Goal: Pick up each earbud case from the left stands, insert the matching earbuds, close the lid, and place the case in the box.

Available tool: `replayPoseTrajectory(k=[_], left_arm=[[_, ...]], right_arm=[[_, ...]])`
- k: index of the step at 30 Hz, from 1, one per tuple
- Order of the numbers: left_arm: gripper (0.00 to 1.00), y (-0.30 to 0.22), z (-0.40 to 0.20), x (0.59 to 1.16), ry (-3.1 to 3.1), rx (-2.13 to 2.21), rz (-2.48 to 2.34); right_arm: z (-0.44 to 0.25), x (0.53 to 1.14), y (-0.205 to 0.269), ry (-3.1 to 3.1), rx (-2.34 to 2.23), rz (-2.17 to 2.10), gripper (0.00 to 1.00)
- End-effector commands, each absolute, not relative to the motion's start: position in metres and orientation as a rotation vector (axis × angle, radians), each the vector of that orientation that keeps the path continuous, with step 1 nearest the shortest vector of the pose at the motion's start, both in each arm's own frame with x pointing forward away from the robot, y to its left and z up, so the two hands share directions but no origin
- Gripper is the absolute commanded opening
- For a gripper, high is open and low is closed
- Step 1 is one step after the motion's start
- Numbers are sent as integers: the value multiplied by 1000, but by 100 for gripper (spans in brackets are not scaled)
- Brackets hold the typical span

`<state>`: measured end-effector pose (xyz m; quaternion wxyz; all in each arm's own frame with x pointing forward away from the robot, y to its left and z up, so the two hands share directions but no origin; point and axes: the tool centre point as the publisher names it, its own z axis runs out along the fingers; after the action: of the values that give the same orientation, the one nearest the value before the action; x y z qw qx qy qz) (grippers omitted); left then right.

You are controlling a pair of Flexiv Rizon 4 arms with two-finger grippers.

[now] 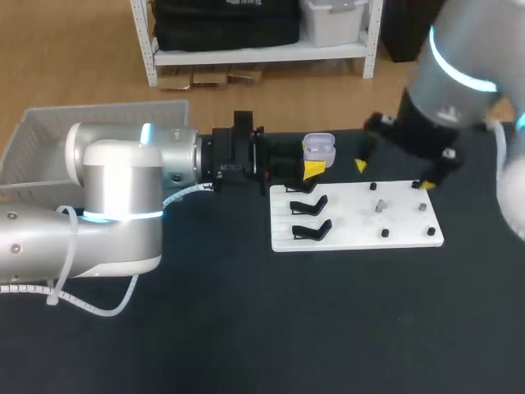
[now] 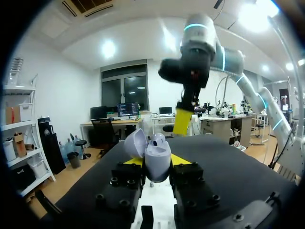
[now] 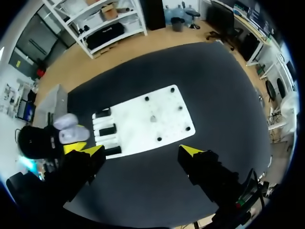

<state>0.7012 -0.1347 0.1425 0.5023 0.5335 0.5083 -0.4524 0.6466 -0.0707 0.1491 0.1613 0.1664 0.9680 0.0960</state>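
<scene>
Head view, left gripper (image 1: 312, 167): clamped on the open earbud case (image 1: 318, 148), at the white board's (image 1: 361, 226) far left corner.
Head view, right gripper (image 1: 393, 176): spread wide above the board's far edge, apart from the case.
Head view, stands (image 1: 310, 218): black, on the board's left part; small pegs (image 1: 384, 233) to their right.
Head view, box (image 1: 33, 135): pale, far left, behind the left arm.
Left wrist view, case: lid tipped back, pinched between both yellow tips; right gripper hanging just ahead.
Right wrist view, board: under the spread fingers; case off beside the stands.

Even overhead light: the black table (image 1: 246, 328) reads dim, the white board (image 1: 353, 226) bright, shadows soft and faint.
</scene>
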Motion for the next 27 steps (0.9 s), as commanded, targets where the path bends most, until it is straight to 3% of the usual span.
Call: replayPoseTrajectory(k=[1,6,8,12,18,23,27], left_arm=[[0,-135,141,700,1222,1281,-1088],[0,-135,141,700,1222,1281,-1088],[0,-135,141,700,1222,1281,-1088],[0,-135,141,700,1222,1281,-1088],[0,-135,141,700,1222,1281,-1088],[0,-135,141,700,1222,1281,-1088],[0,-135,141,700,1222,1281,-1088]], right_arm=[[118,650,-78,2750,522,376,100],[89,656,-77,2776,594,360,100],[80,660,-76,2788,612,334,91],[69,668,-73,2798,594,257,87],[59,677,-69,2795,595,239,70],[51,684,-66,2821,578,208,75],[44,689,-66,2838,568,182,71]])
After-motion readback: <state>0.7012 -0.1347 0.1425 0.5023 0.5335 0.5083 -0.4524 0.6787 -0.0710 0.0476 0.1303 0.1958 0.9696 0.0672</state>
